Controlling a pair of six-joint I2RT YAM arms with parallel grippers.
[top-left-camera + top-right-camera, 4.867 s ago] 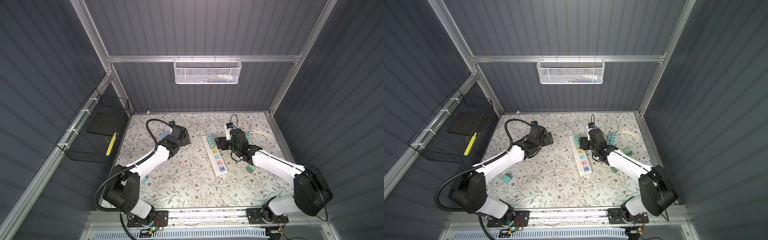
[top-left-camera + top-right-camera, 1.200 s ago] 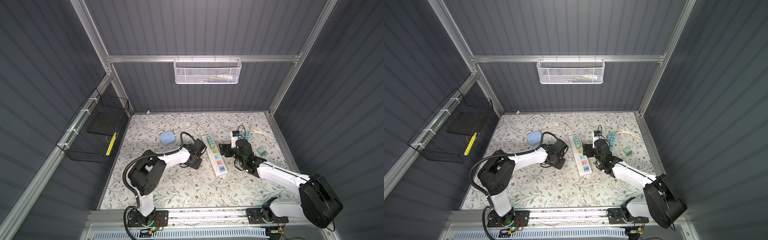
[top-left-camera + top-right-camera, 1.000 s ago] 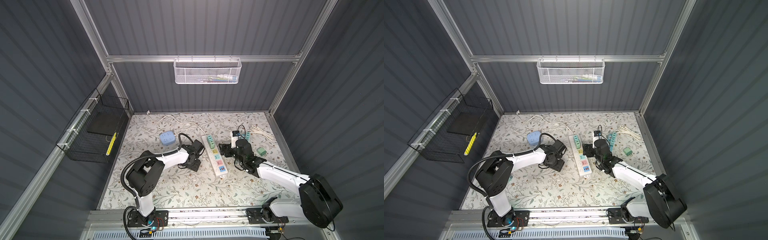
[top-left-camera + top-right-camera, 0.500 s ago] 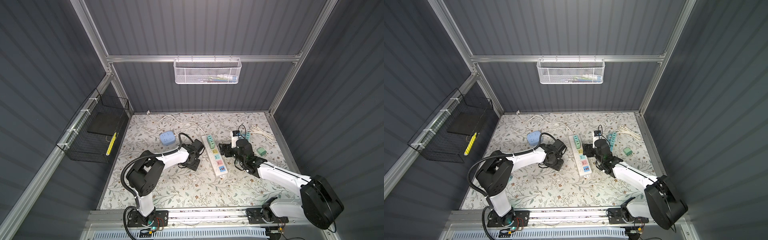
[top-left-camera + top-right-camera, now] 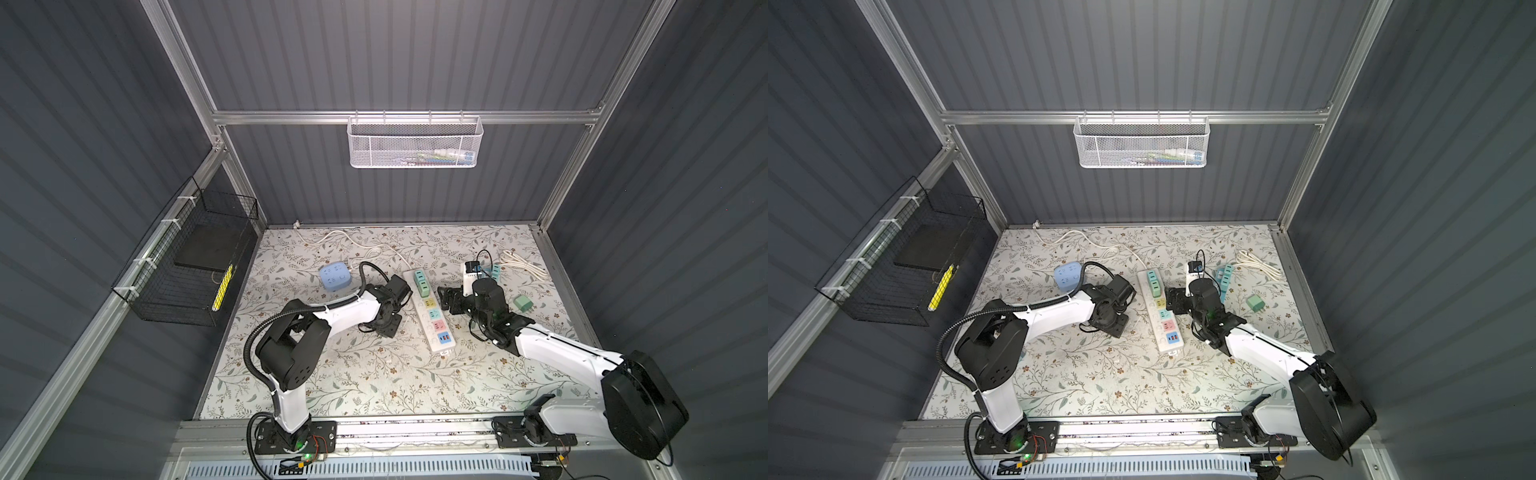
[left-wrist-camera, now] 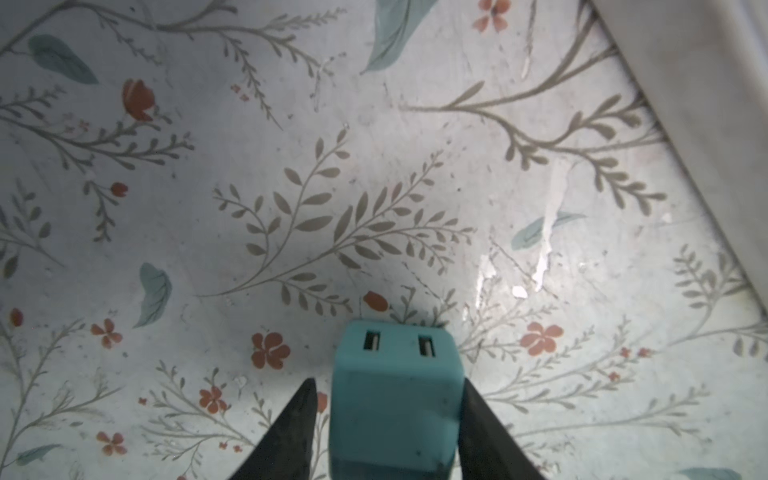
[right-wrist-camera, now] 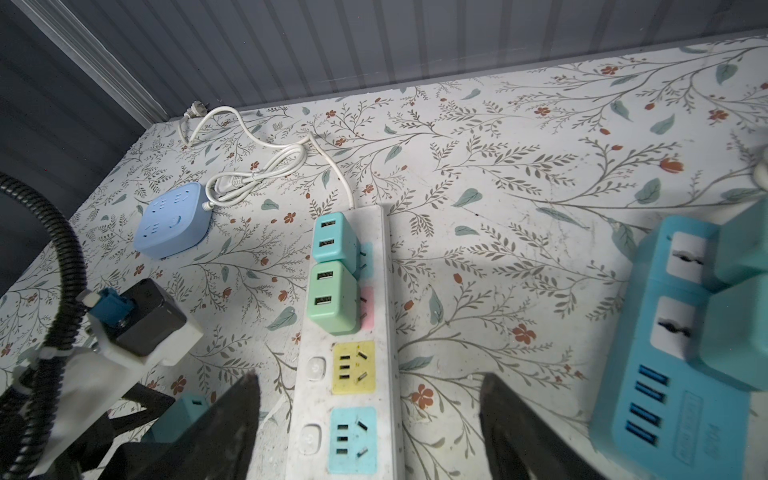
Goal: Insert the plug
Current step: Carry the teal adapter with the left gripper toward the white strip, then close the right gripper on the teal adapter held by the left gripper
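Straddling teal plug (image 6: 395, 415), left pincer (image 6: 387, 381).

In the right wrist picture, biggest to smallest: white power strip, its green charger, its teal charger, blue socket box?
1. white power strip
2. blue socket box
3. green charger and teal charger: nearly alike; green is nearer, so unsure.

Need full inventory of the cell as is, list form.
white power strip: 1, coloured sockets, table centre
plugged chargers: 2, teal and green, strip's far end
teal charger: 1, table, just left of the strip
loose charger: 1, green, table right
socket hub: 1, light blue, back left
blue power strip: 1, right; two greenish blocks on it
white cables: 2, back and right
mesh basket: 1, white, back wall
wire basket: 1, black, left wall
left gripper: 1, black, straddles teal charger
right gripper: 1, black, open above white power strip
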